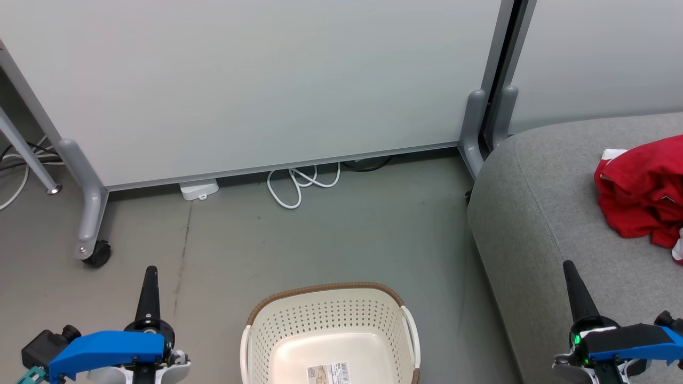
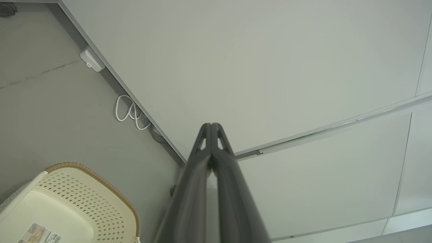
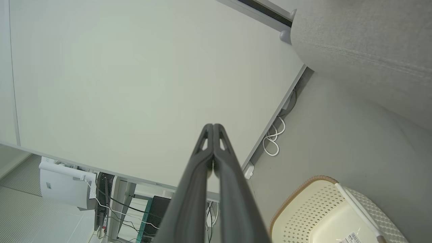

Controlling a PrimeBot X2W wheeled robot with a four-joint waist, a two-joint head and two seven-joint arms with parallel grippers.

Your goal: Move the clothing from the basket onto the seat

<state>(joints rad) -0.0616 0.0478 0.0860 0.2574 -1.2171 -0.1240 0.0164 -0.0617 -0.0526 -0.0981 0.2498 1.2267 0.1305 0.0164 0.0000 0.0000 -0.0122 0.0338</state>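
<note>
As right gripper hovers, clothing lies beyond.

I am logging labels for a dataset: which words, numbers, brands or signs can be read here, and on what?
No text here is legible.
The white barcode sticker on the floor of the cream-white perforated plastic basket: print and barcode digits too small to read.
The bright red crumpled fabric clothing on the light grey upholstered seat: white trim shows, no lettering visible.
</note>
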